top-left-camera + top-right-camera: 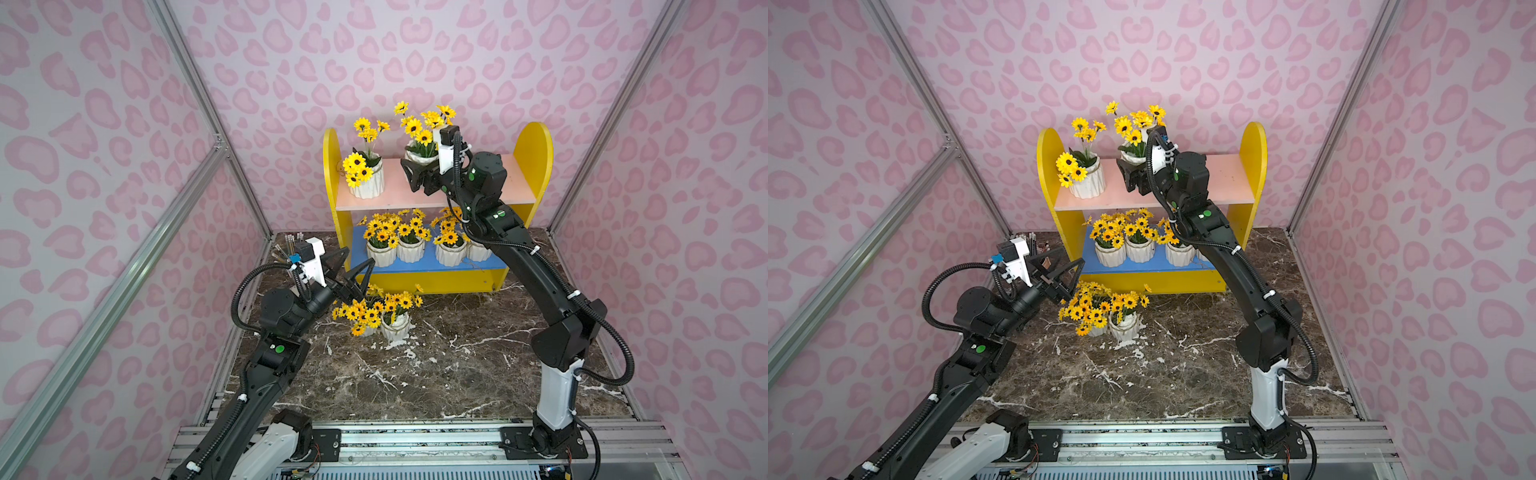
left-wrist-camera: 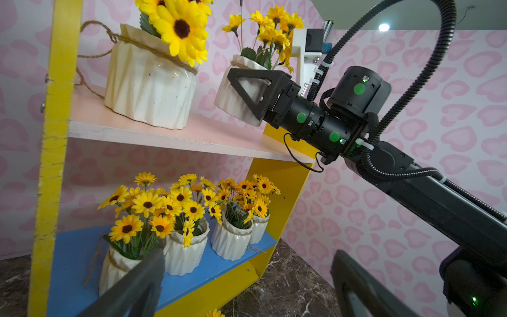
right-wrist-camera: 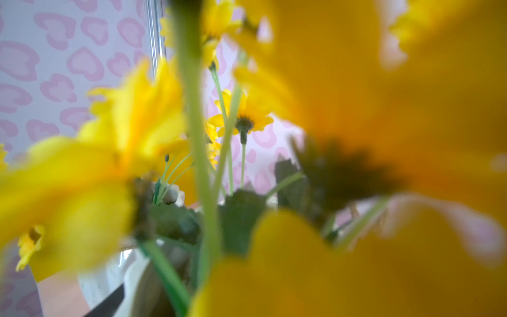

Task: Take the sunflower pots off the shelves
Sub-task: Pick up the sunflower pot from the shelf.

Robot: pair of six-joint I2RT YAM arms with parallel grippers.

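Both top views look down on shelves point(image 1: 399, 192) point(image 1: 1225, 183).

A robot test cell. Aluminium posts point(image 1: 194, 83) frame pink printed walls point(image 1: 415, 50) (blotchy hearts) round a marble-look tabletop point(image 1: 436, 374).

- The shelves point(image 1: 535, 153), yellow-sided with a pink upper board and a blue lower board, are stood upright.
- One white ribbed sunflower pot is set on the pink board; another is held just above it by the right gripper.
- Four lower-board pots point(image 1: 381, 254) are lined up.
- Two floor pots point(image 1: 395, 329) are placed together in front.
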